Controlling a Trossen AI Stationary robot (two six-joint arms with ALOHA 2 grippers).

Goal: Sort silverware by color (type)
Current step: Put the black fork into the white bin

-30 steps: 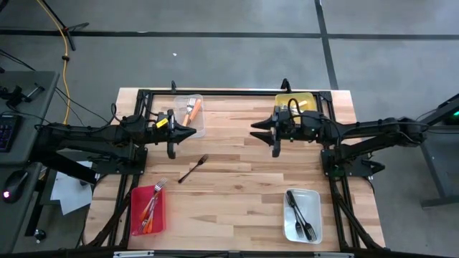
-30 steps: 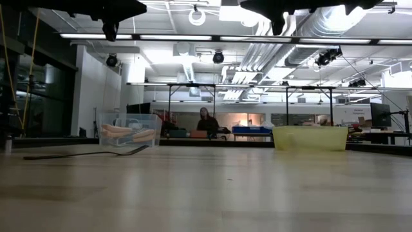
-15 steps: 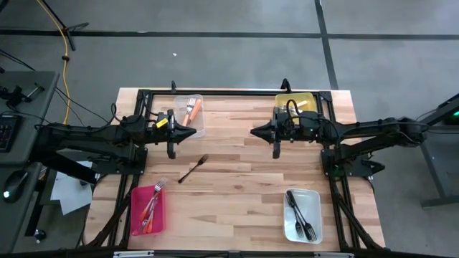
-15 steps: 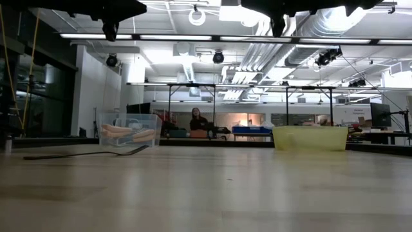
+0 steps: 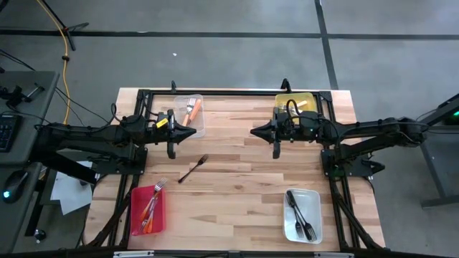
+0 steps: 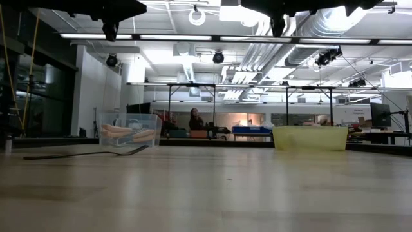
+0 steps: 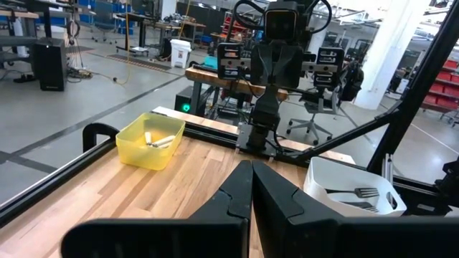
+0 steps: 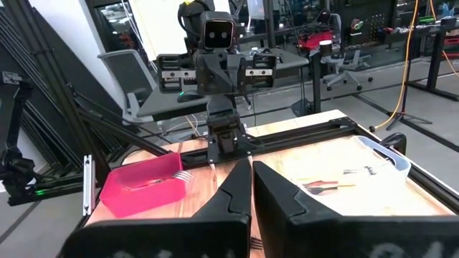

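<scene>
The table (image 5: pixel 237 179) is pale wood in lengthwise strips, edged by a black frame. One dark fork (image 5: pixel 193 168) lies on it, all dark from tines to handle. The red bin (image 5: pixel 148 209) holds orange- and red-handled forks, the clear bin (image 5: pixel 192 113) holds orange-handled utensils, the yellow bin (image 5: pixel 295 102) holds pale, whitish pieces, and the white bin (image 5: pixel 302 215) holds dark forks. Both arms are black, the left one with a small yellow label.
</scene>
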